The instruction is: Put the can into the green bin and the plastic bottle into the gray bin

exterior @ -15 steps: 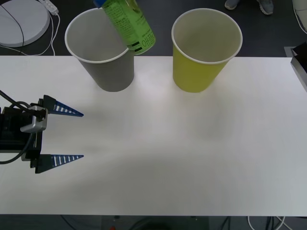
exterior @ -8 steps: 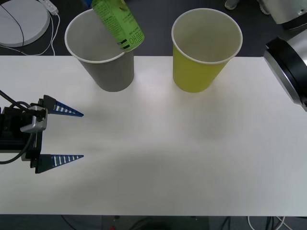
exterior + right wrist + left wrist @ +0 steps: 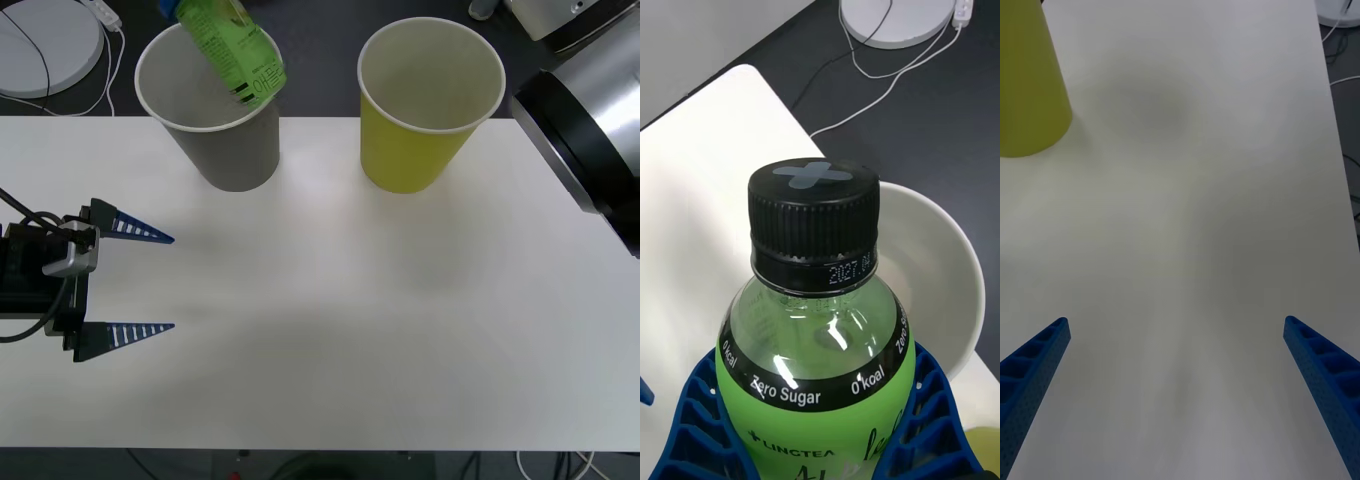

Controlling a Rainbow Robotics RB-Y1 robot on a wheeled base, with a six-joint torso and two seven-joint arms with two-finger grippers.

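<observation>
The plastic bottle (image 3: pixel 232 50) of green liquid hangs tilted over the mouth of the gray bin (image 3: pixel 235 160), at the table's far left. My right gripper (image 3: pixel 816 442) is shut on it, its blue fingers (image 3: pixel 685 420) cupping the label below the black cap. The right wrist view shows the gray bin's pale inside (image 3: pixel 940 277) just behind the bottle (image 3: pixel 814 360). The green bin (image 3: pixel 410 160) stands upright to the right of the gray one. My left gripper (image 3: pixel 172 283) rests open over the table's left side, holding nothing. The can is out of view.
A white round disc (image 3: pixel 45 40) with a cable lies on the dark floor beyond the table's far left corner. My right arm's silver and black body (image 3: pixel 590 140) reaches in over the table's right edge. The green bin's base (image 3: pixel 1026 82) shows ahead of the left fingers.
The bottle has moved left and down over the gray bin's mouth. The right arm's body has come further in from the right. The left arm has not moved.
</observation>
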